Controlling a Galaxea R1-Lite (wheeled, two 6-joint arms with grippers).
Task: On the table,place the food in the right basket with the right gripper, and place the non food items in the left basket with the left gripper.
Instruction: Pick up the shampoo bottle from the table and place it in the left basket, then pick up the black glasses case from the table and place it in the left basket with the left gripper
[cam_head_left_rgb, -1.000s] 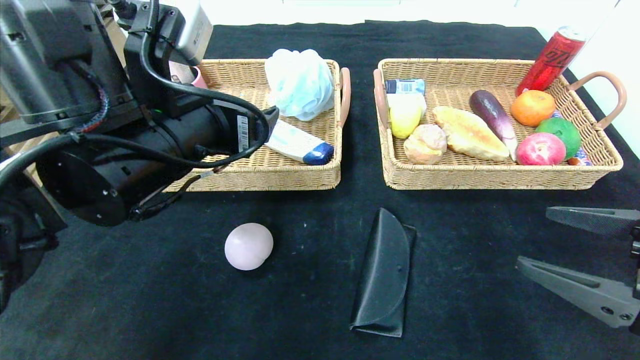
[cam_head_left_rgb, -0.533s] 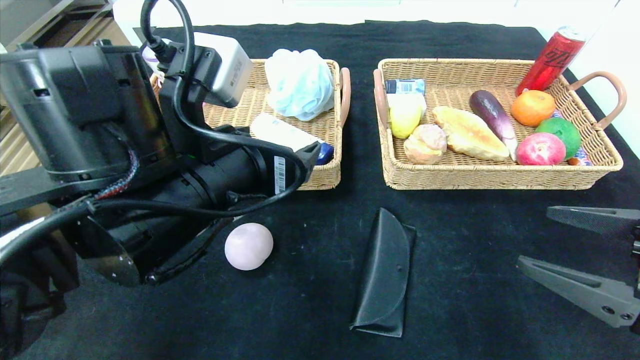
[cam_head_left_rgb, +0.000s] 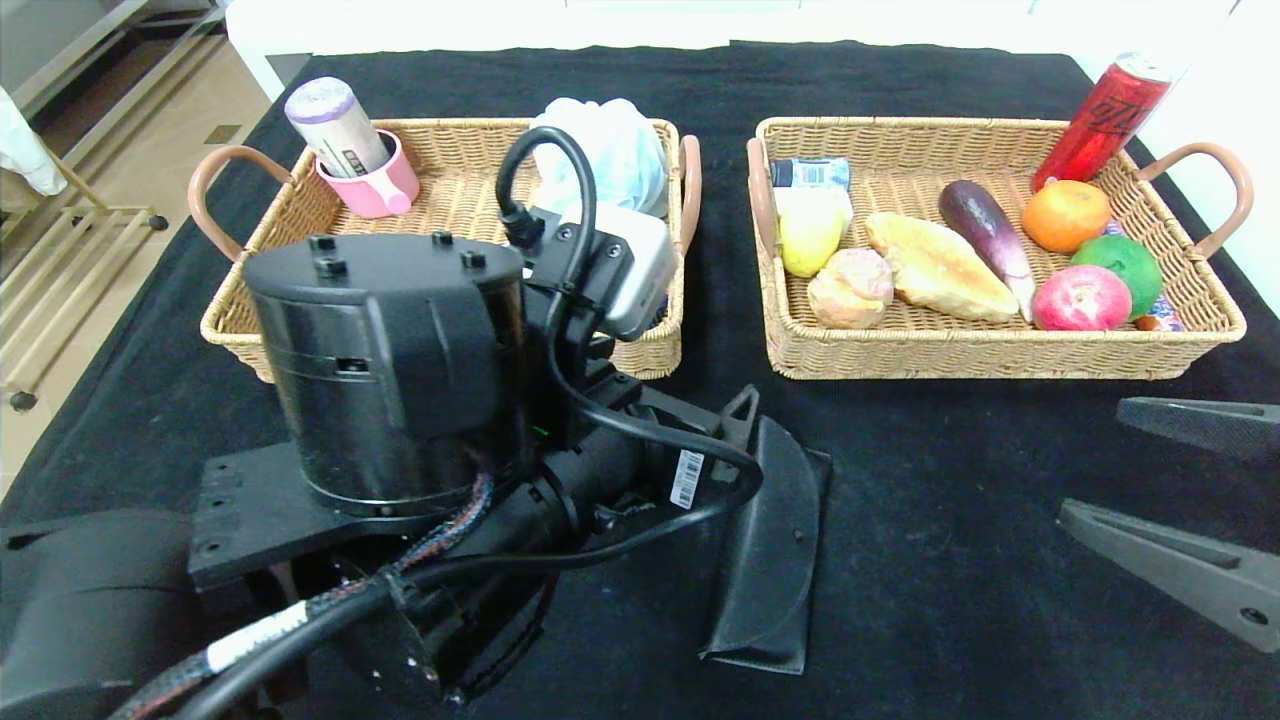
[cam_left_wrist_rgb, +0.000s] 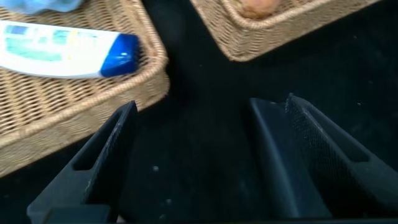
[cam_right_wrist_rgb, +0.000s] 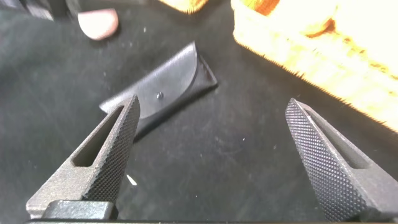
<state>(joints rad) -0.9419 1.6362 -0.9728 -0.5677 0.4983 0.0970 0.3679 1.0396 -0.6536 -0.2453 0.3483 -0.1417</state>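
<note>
From the head camera I see my left arm reaching across the front of the black bench (cam_head_left_rgb: 930, 440), its bulk covering the middle-left foreground. The left gripper (cam_head_left_rgb: 742, 420) sits just at the far-left edge of the black glasses case (cam_head_left_rgb: 775, 560), which lies flat on the bench in front of the gap between the two baskets; only one fingertip shows here. The left basket (cam_head_left_rgb: 240, 320) holds a pink cup (cam_head_left_rgb: 375, 185) with a roll standing in it and a pale blue bath pouf (cam_head_left_rgb: 615, 150). The right basket (cam_head_left_rgb: 1000, 350) is full of food: a yellow pear (cam_head_left_rgb: 808, 235), bread (cam_head_left_rgb: 940, 265), an eggplant (cam_head_left_rgb: 985, 230), an orange (cam_head_left_rgb: 1065, 215), a green fruit (cam_head_left_rgb: 1125, 262) and a red apple (cam_head_left_rgb: 1080, 298), with a red can (cam_head_left_rgb: 1100, 115) leaning at its far corner. The right gripper (cam_head_left_rgb: 1190, 500) hangs at the bench's right edge, fingers spread wide, holding nothing.

On the left wrist camera my fingers (cam_left_wrist_rgb: 93, 168) stand wide apart with only dark cloth between them; whether the dark slab by one finger is the case, I can't quite say. A toothpaste tube (cam_left_wrist_rgb: 62, 43) lies in the left basket beyond.

The right wrist camera shows its fingers (cam_right_wrist_rgb: 112, 155) wide apart over bare cloth, with the glasses case and a pale pink ball (cam_right_wrist_rgb: 98, 23) farther off.
</note>
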